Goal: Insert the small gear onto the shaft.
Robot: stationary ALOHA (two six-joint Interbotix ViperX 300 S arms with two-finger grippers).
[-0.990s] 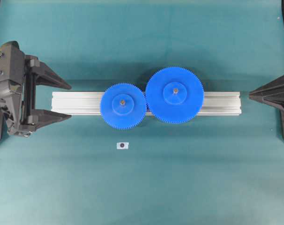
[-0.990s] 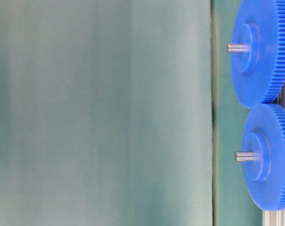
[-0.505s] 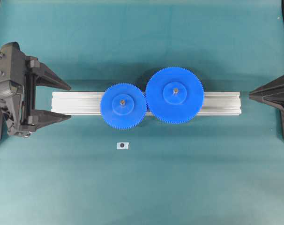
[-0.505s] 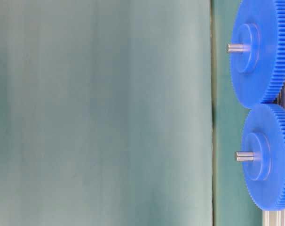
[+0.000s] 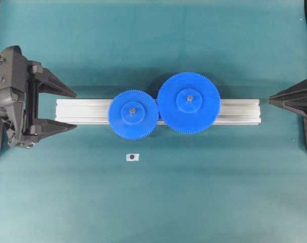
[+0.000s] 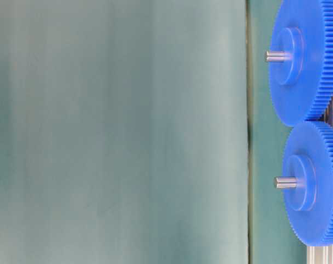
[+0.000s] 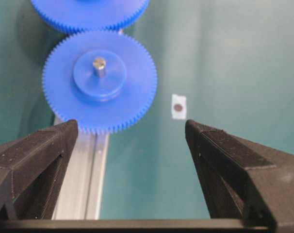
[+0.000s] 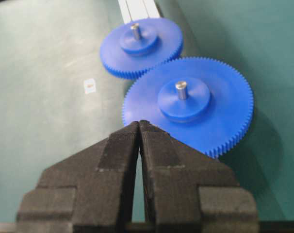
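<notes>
The small gear (image 5: 120,121) sits on the shaft (image 5: 132,109), whose grey tip pokes up through the hub. From the left wrist view the small gear (image 7: 122,97) lies flat with the shaft (image 7: 99,65) standing in its centre. In the table-level view it is the lower gear (image 6: 320,209). My left gripper (image 5: 75,109) hovers at the rail's left end, jaws wide open and empty, a short way from the gear. My right gripper (image 5: 271,101) is shut with nothing in it, just off the rail's right end.
A larger blue gear (image 5: 204,114) on its own pin meshes with the small one on the aluminium rail (image 5: 82,111). A small white tag with a dark dot (image 5: 132,157) lies on the green mat in front of the rail.
</notes>
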